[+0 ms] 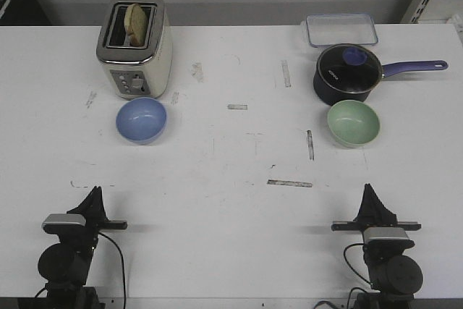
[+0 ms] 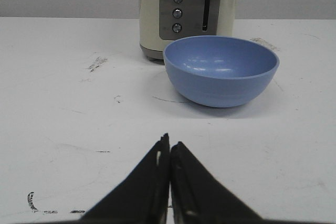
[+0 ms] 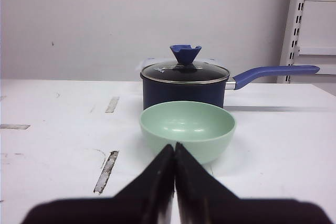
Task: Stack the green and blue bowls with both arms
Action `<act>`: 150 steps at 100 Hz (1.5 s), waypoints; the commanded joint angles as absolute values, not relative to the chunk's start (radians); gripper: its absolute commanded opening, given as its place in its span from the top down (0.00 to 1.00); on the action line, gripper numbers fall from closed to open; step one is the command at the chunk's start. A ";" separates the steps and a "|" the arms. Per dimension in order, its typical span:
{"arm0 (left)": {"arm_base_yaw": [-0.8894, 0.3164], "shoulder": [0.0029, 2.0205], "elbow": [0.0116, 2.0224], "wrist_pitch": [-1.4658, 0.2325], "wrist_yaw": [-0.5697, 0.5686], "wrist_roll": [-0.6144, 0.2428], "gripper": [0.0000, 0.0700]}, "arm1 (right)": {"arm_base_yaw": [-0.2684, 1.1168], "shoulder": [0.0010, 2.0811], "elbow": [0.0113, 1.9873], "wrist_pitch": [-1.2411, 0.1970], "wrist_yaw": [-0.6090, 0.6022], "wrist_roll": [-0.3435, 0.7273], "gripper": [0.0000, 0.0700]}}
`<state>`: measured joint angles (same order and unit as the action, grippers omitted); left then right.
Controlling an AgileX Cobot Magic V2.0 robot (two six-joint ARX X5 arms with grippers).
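- Left pincer is clenched on nothing, tips together above the table; the blue bowl sits upright ahead of it, well apart, just before a cream toaster holding what looks like toast.
- Right pincer is likewise pressed closed and empty; the green bowl stands ahead of it, apart, just before the lidded navy saucepan.
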<state>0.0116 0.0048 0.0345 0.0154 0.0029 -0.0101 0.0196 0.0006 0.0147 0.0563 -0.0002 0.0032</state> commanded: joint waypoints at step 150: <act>0.013 0.003 0.027 0.062 0.004 -0.020 1.00 | 0.018 0.060 0.239 0.291 0.115 0.010 1.00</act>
<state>0.0116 0.0048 0.0345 0.0460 0.0029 -0.0139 0.0193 0.0216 0.1333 0.3191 0.0971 0.0151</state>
